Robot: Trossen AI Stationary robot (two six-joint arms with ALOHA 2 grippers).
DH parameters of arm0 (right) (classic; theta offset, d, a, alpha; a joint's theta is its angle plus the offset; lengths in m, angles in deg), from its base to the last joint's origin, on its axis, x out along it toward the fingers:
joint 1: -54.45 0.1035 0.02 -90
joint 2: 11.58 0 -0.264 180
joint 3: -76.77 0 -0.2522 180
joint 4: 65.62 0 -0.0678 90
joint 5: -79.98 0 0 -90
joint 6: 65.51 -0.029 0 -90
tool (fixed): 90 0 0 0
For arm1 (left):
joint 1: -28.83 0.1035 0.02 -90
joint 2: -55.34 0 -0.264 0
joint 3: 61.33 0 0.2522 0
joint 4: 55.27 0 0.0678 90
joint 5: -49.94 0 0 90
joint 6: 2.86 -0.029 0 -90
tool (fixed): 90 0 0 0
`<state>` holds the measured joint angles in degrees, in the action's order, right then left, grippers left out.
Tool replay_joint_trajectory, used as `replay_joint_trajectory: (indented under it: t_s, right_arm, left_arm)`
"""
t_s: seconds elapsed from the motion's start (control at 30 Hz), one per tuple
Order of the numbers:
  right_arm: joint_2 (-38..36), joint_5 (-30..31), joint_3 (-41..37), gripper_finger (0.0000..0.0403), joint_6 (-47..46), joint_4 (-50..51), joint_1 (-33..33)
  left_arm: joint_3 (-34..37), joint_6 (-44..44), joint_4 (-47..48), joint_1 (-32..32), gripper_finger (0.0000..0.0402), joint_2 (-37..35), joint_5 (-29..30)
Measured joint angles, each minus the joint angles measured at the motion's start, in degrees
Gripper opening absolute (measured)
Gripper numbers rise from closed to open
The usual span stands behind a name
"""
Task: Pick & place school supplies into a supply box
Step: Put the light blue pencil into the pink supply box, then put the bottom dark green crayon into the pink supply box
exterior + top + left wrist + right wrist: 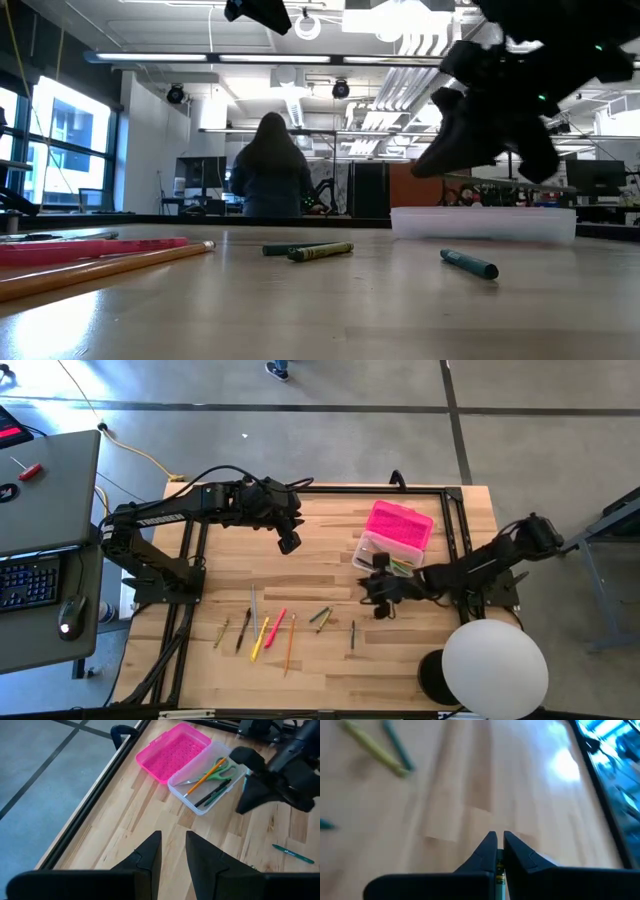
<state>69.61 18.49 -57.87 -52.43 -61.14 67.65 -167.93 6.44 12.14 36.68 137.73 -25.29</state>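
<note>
— While your left gripper point(288, 543) hangs above the table point(330, 680), well left of the box point(372, 550), where's your right one?
— From above, your right gripper point(380, 600) sits just beside the box, on its front side. The pink lid point(402, 525) lies flipped open behind it. Loose pens point(265, 630) lie scattered nearer the front edge.
— And down low?
— Your right gripper hovers clear of the wood, in front of the box. A green marker point(470, 263) lies below it. A person point(270, 165) stands in the room behind, back turned.
— Left wrist?
— Your fingers stand apart with nothing between them. The box holds scissors point(220, 770), an orange pencil point(205, 776) and a couple of dark sticks point(216, 793).
— Right wrist?
— Your fingers are pinched together on a thin teal-green pencil point(498, 879), above bare wood.
</note>
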Motion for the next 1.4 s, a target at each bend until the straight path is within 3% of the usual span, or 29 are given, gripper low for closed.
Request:
replay_joint_trajectory:
  t_s: [0.13,0.3,0.5,0.73,1.13,1.4]
  right_arm:
    - [0.0,1.0,2.6,0.0,0.3,3.4,-4.1]
    - [-0.1,-3.8,-0.7,0.0,0.6,-2.6,-12.4]
    - [-0.1,-5.9,-6.9,0.0,3.8,-17.7,-20.1]
    - [-0.1,-12.4,-8.1,0.0001,3.9,-17.1,-25.6]
    - [-0.1,-12.6,-8.1,0.0076,3.9,-17.9,-26.8]
    - [-0.1,-12.7,-8.0,0.0111,4.7,-27.4,-19.5]
  left_arm:
    - [0.0,0.0,0.0,0.0,0.012,0.0,0.0]
    - [0.0,0.0,0.0,0.0,0.012,0.0,0.0]
    - [0.0,0.0,0.0,0.0,0.012,0.0,0.0]
    - [0.0,0.0,0.0,0.0,0.012,0.0,0.0]
    - [0.0,0.0,0.0,0.0,0.012,0.0,-0.2]
    - [0.0,0.0,-0.6,0.0,0.012,0.0,-0.3]
